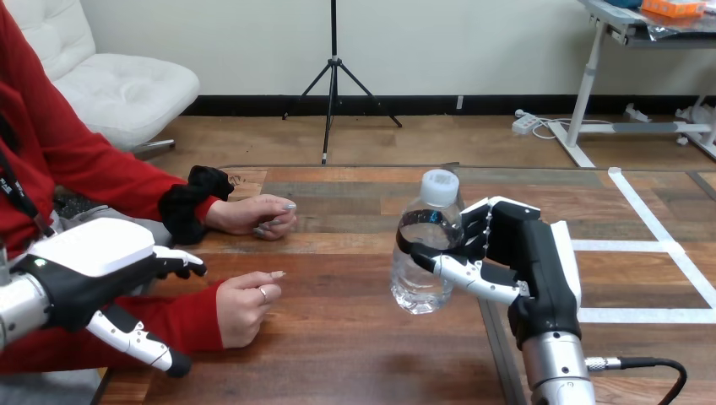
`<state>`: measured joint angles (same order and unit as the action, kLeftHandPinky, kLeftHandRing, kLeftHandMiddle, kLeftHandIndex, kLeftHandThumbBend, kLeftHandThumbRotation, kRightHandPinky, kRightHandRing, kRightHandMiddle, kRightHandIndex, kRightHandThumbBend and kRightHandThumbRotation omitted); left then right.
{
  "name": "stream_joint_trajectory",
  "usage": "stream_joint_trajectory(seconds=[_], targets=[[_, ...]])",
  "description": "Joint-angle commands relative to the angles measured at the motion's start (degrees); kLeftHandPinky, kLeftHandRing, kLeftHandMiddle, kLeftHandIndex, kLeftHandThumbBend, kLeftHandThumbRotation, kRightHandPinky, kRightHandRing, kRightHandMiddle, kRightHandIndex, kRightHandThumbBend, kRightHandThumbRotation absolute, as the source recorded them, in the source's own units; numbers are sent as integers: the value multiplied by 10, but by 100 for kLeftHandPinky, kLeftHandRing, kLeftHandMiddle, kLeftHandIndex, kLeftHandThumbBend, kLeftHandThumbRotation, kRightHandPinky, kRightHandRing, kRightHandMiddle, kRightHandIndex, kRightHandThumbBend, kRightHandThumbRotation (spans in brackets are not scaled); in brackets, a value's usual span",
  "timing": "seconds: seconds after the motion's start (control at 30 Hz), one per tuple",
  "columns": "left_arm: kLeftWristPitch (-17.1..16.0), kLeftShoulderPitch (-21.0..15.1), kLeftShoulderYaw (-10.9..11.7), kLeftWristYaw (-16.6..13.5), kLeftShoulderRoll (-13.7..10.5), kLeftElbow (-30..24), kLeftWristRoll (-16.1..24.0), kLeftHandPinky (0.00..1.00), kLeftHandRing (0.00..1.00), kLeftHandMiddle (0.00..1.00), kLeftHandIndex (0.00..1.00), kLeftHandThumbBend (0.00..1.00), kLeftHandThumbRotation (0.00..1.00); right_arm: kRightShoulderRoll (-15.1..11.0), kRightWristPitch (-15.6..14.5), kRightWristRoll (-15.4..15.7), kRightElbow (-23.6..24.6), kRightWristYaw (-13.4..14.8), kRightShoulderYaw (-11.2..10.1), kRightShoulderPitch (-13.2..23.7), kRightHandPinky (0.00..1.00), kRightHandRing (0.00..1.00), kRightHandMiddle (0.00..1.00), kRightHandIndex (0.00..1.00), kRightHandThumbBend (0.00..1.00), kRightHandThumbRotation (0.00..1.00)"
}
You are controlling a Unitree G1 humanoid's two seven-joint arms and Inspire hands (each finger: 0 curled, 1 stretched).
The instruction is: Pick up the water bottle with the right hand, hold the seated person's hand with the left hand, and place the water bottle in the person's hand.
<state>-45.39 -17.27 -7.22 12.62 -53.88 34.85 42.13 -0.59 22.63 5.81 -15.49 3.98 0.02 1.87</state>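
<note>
Right hand point(540, 261) round water bottle point(420, 291), person's hands point(245, 305) left

- The left hand point(80, 291) is built in black, with a white shell point(97, 245) laid over its back.
- The right hand point(540, 270) is finished alike, its fingers point(475, 226) banded black and white.
- The left forearm point(17, 310) and right forearm point(557, 371) are cased in silver.

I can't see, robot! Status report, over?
Right hand shut on water bottle, held above table. Left hand open, beside person's nearer hand, apart. Nothing in the way.
</note>
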Motion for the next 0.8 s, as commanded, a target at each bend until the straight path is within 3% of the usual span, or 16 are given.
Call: stream_joint_trajectory(seconds=[0.0, 0.23, 0.4, 0.5, 0.6, 0.77], targets=[[11, -50, -17, -57, 5, 1, 30, 70, 75, 79, 83, 100, 71, -6, 12, -5, 12, 1, -5, 58, 19, 23, 30, 31, 69, 0], [24, -71, -46, -111, 20, 28, 63, 69, 75, 80, 84, 100, 73, -4, 15, -11, 5, -3, -8, 63, 19, 23, 30, 31, 70, 0], [45, -81, -63, -136, 31, 35, 81, 68, 75, 79, 84, 100, 71, -4, 17, -11, 2, -3, -9, 65, 20, 24, 30, 31, 71, 0], [41, -89, -67, -151, 35, 53, 77, 68, 74, 79, 84, 100, 67, -4, 18, -14, -1, -5, -11, 67, 20, 24, 30, 32, 72, 0], [62, -93, -80, -179, 41, 53, 101, 68, 73, 78, 83, 100, 65, -5, 24, -8, -5, -1, -11, 69, 21, 24, 31, 32, 73, 0], [72, -103, -91, -190, 49, 67, 102, 67, 73, 77, 82, 100, 61, -6, 26, -11, -5, -4, -11, 69, 21, 25, 31, 32, 73, 0]])
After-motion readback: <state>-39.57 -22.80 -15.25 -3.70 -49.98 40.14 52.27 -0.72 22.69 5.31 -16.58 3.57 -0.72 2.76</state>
